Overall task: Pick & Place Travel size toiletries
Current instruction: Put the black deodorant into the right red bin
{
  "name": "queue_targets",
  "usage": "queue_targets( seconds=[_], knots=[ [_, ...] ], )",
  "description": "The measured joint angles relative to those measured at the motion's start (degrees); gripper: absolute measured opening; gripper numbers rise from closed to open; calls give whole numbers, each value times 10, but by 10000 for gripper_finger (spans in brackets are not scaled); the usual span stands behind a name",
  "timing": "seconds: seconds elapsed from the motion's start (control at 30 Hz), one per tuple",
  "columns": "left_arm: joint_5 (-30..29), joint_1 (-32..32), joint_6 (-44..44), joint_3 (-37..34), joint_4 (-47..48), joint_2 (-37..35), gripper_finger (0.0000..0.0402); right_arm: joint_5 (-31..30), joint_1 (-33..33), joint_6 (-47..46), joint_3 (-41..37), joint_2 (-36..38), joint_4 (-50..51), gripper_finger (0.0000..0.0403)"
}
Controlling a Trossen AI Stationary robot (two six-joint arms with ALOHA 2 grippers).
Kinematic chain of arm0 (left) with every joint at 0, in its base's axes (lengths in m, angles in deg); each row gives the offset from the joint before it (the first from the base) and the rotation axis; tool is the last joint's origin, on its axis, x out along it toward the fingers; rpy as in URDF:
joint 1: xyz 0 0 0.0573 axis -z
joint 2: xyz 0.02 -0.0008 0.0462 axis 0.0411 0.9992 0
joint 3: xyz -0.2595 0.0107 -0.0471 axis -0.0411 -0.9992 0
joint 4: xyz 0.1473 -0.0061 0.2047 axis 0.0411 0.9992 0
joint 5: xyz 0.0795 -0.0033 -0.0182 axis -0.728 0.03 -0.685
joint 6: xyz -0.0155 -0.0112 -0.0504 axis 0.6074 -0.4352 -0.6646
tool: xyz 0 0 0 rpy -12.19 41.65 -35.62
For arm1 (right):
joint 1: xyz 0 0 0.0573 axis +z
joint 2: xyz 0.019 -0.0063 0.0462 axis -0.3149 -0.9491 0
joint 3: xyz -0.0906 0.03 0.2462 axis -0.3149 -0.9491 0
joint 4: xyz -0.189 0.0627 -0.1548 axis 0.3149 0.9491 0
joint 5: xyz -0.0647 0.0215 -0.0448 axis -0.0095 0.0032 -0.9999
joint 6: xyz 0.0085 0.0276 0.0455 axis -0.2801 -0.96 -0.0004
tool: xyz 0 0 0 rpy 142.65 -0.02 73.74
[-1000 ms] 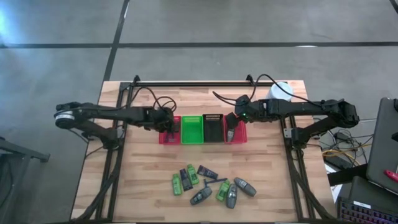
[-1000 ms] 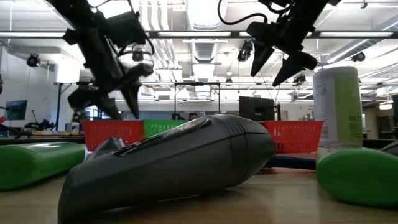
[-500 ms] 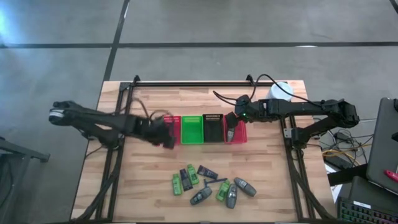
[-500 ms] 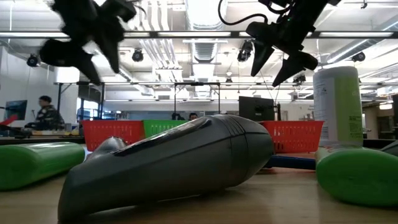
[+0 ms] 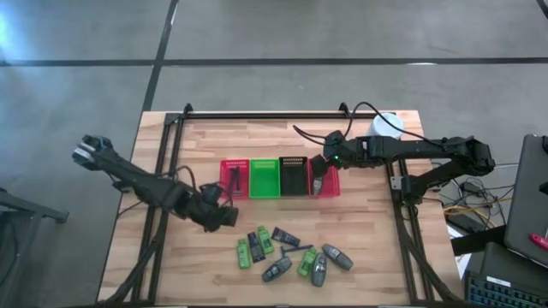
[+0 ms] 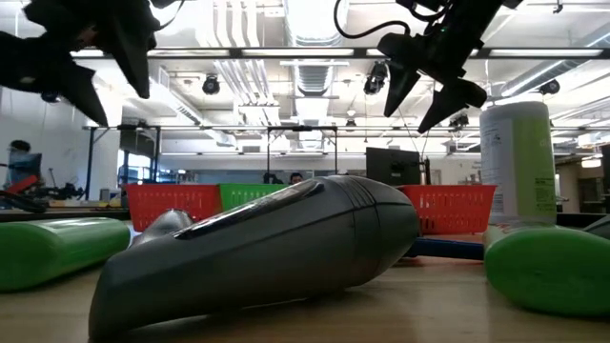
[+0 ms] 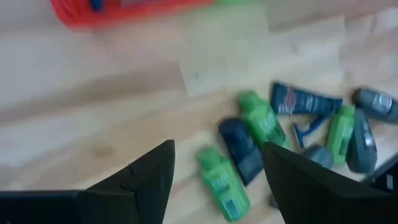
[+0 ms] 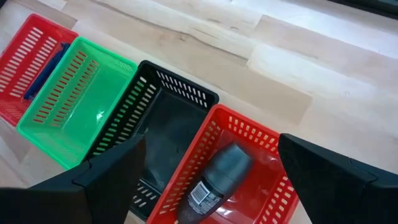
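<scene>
Left gripper (image 5: 224, 214): jaws spread, empty, over bare desk (image 5: 188, 257) between red basket (image 5: 233, 179) and toiletries (image 5: 291, 254)
Right gripper (image 5: 324, 157): jaws spread, empty, above far red basket (image 8: 249, 174)
Toiletries: clustered near desk's front edge
In far red basket: grey mini bottle (image 8: 217, 177)
In near red basket: blue item (image 8: 43, 74), probably a razor

Robotics lab, large open hall, exposed ceiling ducts (image 6: 238, 29) and strip lights, concrete floor (image 5: 274, 51), wooden workbench (image 5: 205, 248), monitors behind.
</scene>
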Motion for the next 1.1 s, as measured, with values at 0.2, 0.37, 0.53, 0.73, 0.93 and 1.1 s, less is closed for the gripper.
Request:
queue_targets(
  seconds=[0.2,0.37,0.53,0.73,0.93,1.1],
  knots=[
    [26,20,-15,1,-21,53,246,7,0,9,0,0,0,364],
    [28,29,2,1,-31,67,246,20,-2,-21,0,0,0,363],
    [-8,23,50,0,-31,74,246,152,12,7,-1,-1,6,361],
    [-33,20,14,0,-52,74,246,241,134,53,-1,10,76,344],
    [-47,18,15,0,-53,74,246,237,310,47,-22,7,100,329],
    [-47,17,21,0,-50,73,246,230,413,-2,-27,-21,66,325]
  ],
)
